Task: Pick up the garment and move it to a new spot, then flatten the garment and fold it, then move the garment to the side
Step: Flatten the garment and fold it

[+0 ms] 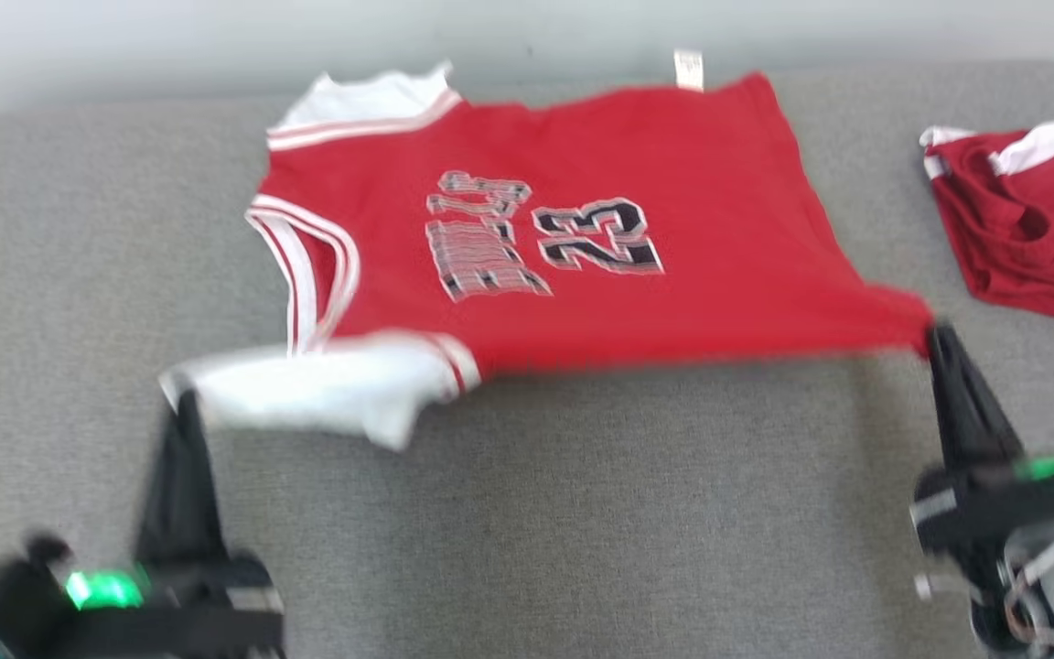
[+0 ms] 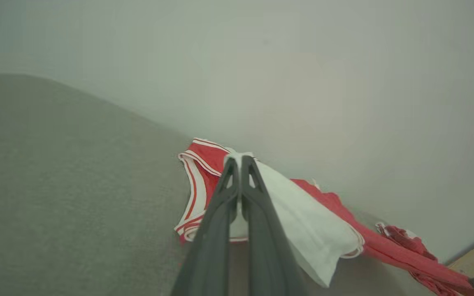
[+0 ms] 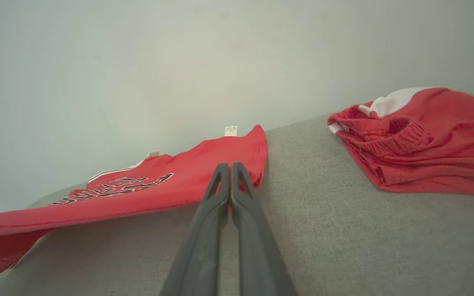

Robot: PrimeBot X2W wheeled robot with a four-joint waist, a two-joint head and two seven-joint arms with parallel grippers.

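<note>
While blur smears the head view, the layout still reads; at the left, the left fingers (image 1: 183,407) are pressed shut on the white shoulder corner of the jersey (image 1: 582,229), whose cloth drapes over their tips in the left wrist view; the jersey lies with its long axis left to right across the grey desk (image 1: 582,513), neck end by the left arm, hem end by the right, its near edge raised and taut between the two grips; at the right, the right fingers (image 1: 941,340) are closed on the red hem corner; each arm has its own end, so any shift needs both together, I judge; a second red garment (image 1: 1030,220) lies well apart, cut off by the frame; whether the jersey's far edge rests on the desk, I cannot tell.
</note>
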